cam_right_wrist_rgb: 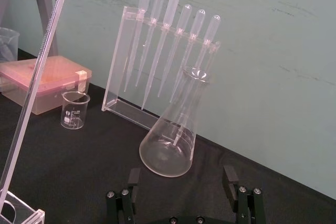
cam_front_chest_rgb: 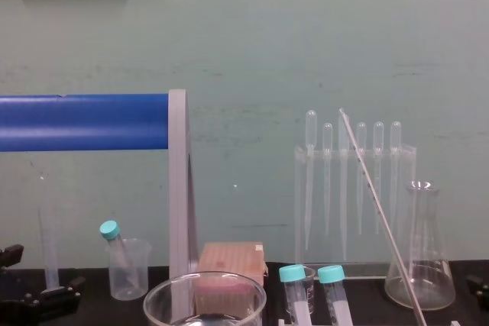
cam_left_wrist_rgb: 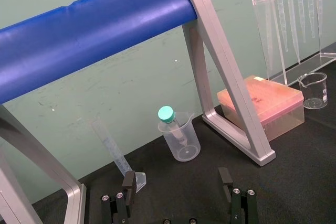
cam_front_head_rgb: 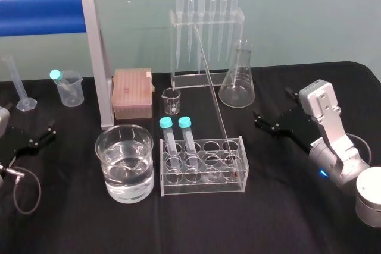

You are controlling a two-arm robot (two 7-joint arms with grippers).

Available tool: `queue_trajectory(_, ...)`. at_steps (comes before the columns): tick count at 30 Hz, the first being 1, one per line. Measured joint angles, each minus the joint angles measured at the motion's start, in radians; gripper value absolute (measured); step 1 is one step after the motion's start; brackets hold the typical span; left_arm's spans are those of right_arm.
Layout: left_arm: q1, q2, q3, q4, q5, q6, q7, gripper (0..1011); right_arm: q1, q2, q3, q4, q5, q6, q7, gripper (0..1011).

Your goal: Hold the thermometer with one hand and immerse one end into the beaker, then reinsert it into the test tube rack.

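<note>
Blue and bulky, a padded bar (cam_front_head_rgb: 38, 13) on a grey metal frame (cam_front_head_rgb: 98, 57) spans the rear left of the black-clothed table (cam_front_head_rgb: 196, 224). We see the left gripper (cam_left_wrist_rgb: 177, 179) low at the table's left edge, its fingers spread wide with nothing between them, facing the frame. The right gripper (cam_right_wrist_rgb: 181, 176) sits at the right side, also spread wide and holding nothing, pointed toward the conical flask (cam_front_head_rgb: 238, 81).

At the back centre stands a clear pipette stand (cam_front_head_rgb: 184, 80) hung with six bulb-topped pipettes (cam_front_head_rgb: 201, 22). In front of it is the clear acrylic test tube rack (cam_front_head_rgb: 202, 187), and just beside its left end the beaker (cam_front_head_rgb: 125, 194), wide and partly filled with water. The flask stands between the right gripper and the pipette stand. A pinkish tip box (cam_front_head_rgb: 132, 92) rests against the frame's foot, behind the beaker.

The thermometer (cam_front_head_rgb: 214, 94) stands in a hole at the rack's right end, leaning up, back and to the left so that its top crosses in front of the pipettes; neither gripper touches it.

Two teal-capped tubes (cam_front_head_rgb: 168, 135) fill the rack's left end, between thermometer and beaker. Far left we find a cloudy plastic beaker (cam_front_head_rgb: 70, 90) with a capped tube in it, and a slim graduated cylinder (cam_front_head_rgb: 21, 87). A small glass beaker (cam_front_head_rgb: 171, 100) stands just behind the rack.
</note>
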Motion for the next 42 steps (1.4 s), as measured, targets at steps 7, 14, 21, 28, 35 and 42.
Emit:
queue_trajectory(7, 0.0, 0.0, 0.0, 0.0, 0.0, 0.0, 0.0, 1008, 0.0, 0.0, 0.0, 0.0, 0.0, 0.0, 0.0, 1003)
queue_trajectory(14, 0.0, 0.0, 0.0, 0.0, 0.0, 0.0, 0.0, 1008, 0.0, 0.0, 0.0, 0.0, 0.0, 0.0, 0.0, 1003)
queue_trajectory(21, 0.0, 0.0, 0.0, 0.0, 0.0, 0.0, 0.0, 1008, 0.0, 0.0, 0.0, 0.0, 0.0, 0.0, 0.0, 1003)
queue_trajectory(28, 0.0, 0.0, 0.0, 0.0, 0.0, 0.0, 0.0, 1008, 0.0, 0.0, 0.0, 0.0, 0.0, 0.0, 0.0, 1003)
queue_trajectory(35, 0.0, 0.0, 0.0, 0.0, 0.0, 0.0, 0.0, 1008, 0.0, 0.0, 0.0, 0.0, 0.0, 0.0, 0.0, 1003)
queue_trajectory(42, 0.0, 0.0, 0.0, 0.0, 0.0, 0.0, 0.0, 1008, 0.0, 0.0, 0.0, 0.0, 0.0, 0.0, 0.0, 1003)
